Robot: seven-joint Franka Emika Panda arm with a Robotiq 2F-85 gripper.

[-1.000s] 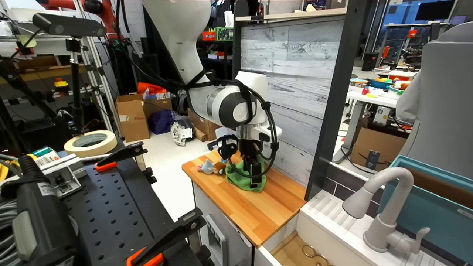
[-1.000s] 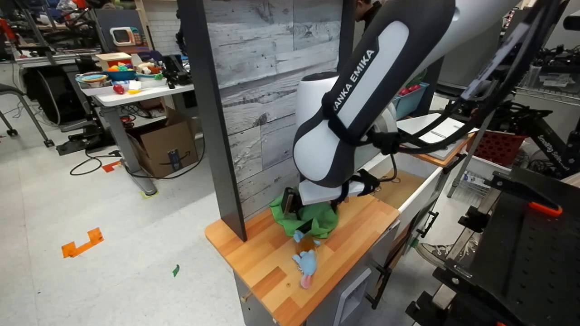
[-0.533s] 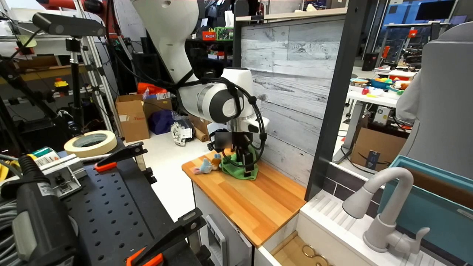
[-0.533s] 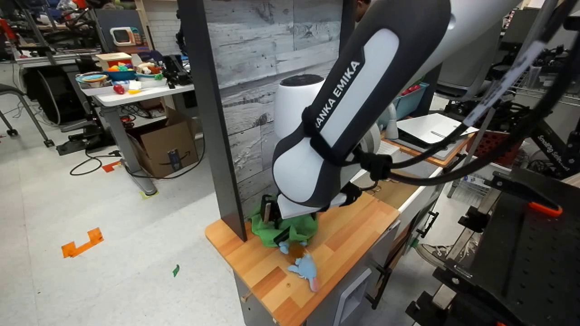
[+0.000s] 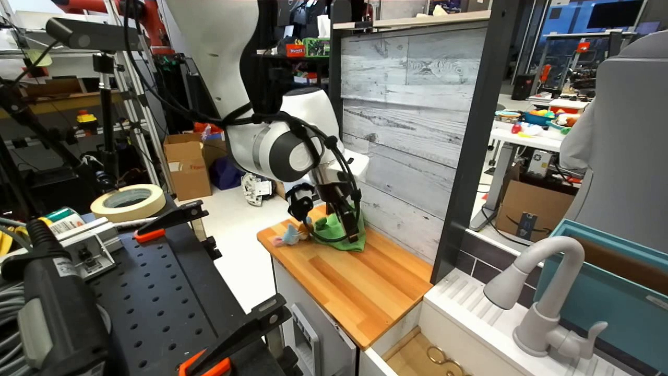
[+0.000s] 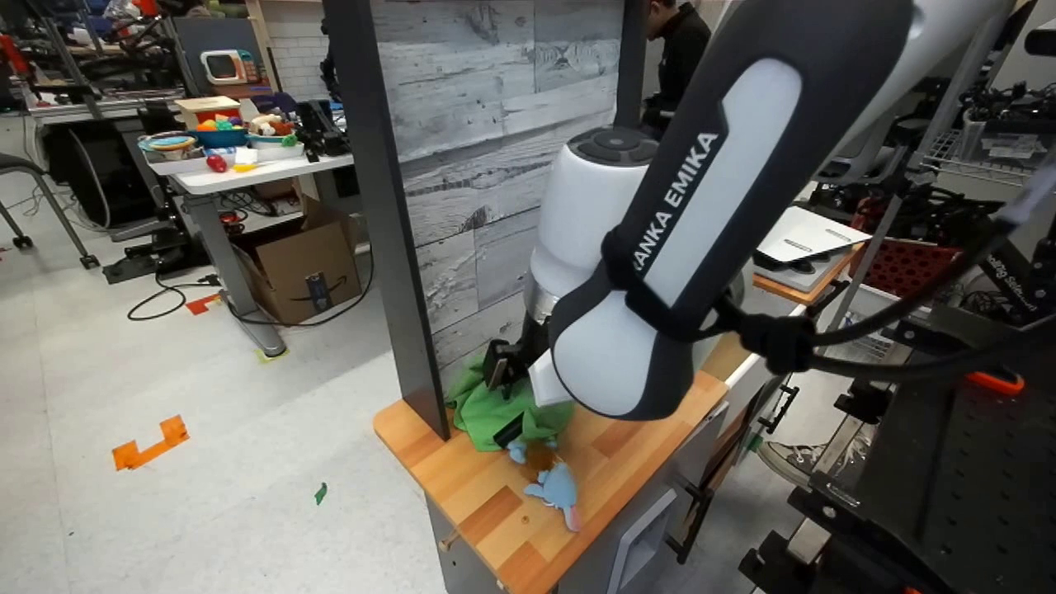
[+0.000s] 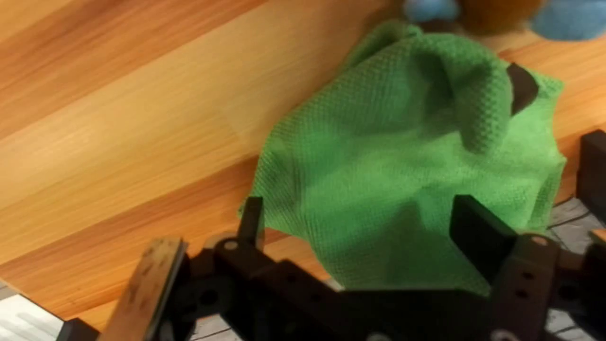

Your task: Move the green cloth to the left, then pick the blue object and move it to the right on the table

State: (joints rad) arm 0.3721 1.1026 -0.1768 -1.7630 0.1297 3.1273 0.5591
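The green cloth [image 5: 329, 230] lies rumpled on the wooden table, near the wall panel; it also shows in an exterior view [image 6: 487, 408] and fills the middle of the wrist view [image 7: 378, 166]. A dark patch shows at its edge; I cannot tell what it is. The blue object is a plush toy [image 6: 557, 485] with a pink ear and a brown part. It lies against the cloth, and part of it shows at the top of the wrist view [image 7: 568, 19]. My gripper [image 7: 360, 203] is open over the cloth, fingers wide apart, tilted in an exterior view [image 5: 348, 224].
The wooden table [image 5: 355, 282] is bounded by a grey plank panel [image 5: 407, 136] and a dark post [image 6: 396, 247]. A faucet [image 5: 548, 271] and an open drawer [image 5: 412, 355] stand beside it. A black perforated bench [image 5: 162, 308] faces it.
The gripper and cloth have moved toward the table's toy end, and the toy has shifted slightly. In the last half second the cloth has stayed nearly still while the gripper tilted and rose a little.
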